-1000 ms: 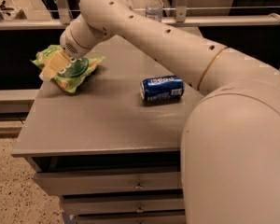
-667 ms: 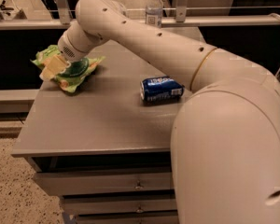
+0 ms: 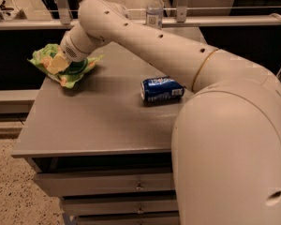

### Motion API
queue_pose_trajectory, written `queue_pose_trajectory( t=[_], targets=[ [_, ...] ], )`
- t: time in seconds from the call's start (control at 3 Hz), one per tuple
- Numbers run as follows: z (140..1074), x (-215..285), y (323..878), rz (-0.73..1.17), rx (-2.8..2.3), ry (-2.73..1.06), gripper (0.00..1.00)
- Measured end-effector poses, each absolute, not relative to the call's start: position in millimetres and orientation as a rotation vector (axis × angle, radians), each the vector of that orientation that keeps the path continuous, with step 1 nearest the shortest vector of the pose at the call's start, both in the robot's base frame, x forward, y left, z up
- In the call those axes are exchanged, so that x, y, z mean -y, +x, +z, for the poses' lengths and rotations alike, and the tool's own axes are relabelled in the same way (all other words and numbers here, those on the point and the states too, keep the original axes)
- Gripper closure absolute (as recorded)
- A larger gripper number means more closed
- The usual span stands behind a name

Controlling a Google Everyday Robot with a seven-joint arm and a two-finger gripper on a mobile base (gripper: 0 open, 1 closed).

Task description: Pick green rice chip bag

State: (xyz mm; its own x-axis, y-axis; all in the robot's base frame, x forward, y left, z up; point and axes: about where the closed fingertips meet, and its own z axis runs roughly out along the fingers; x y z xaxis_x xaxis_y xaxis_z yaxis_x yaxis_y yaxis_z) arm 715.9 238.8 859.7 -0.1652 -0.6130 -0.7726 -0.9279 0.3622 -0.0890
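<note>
My pincer sits at the far left corner of the worktop, down on top of the green rice chip bag. Whether it is spread or pressed together on the bag I cannot tell, since my wrist covers that part.

The bag lies flat on the worktop, close to its left edge. It is puffy and crinkled, light green, with a darker green patch showing just right of my pincer and small orange marks along its near edge. Its rumpled corners stick out to the left and right of my wrist.

My arm reaches across from the near right, passing above the worktop. A blue soda can lies on its side near the middle of the worktop, well apart from the bag. A clear water bottle stands at the far edge. Drawers sit under the worktop's near side.
</note>
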Motion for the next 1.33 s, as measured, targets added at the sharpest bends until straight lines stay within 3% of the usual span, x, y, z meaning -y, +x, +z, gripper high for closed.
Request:
queue_pose_trajectory(
  t=[0.33, 0.67, 1.33],
  targets=[
    [889.6, -228.4, 709.6, 0.553, -1.813, -1.319, 0.89],
    [926.5, -210.1, 703.3, 0.598, -1.725, -1.266, 1.0],
    [967.7, -175.0, 698.8, 0.66, -1.607, -1.178, 1.0]
  ],
)
